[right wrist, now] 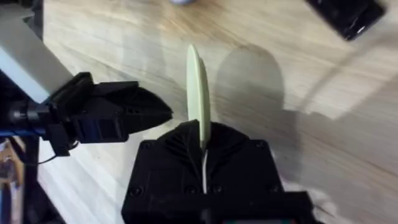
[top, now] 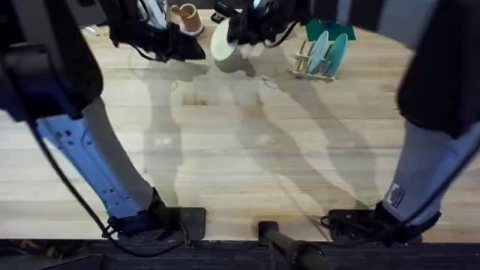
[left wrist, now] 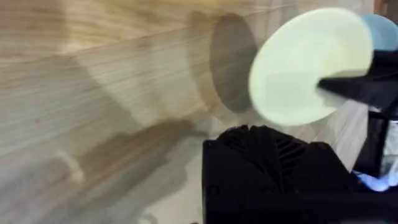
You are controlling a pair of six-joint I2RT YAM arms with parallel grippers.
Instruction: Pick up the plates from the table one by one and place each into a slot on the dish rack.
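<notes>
right hand (right wrist: 202, 146) gripped the cream plate (top: 220, 40) on edge above the surface (top: 240, 150), left hand (top: 187, 46) apparently closed nearby, with the dish rack (top: 315, 67) slot likely next.

From overhead I lose both upper arms to dark blur. My right claw (right wrist: 204, 140) hides the cream plate's (right wrist: 198, 87) lower rim, and my left claw (left wrist: 273, 155) is cut off.

Overhead high above the table (top: 240, 150); both wrist views close, sharing the cream plate (right wrist: 198, 93).
</notes>
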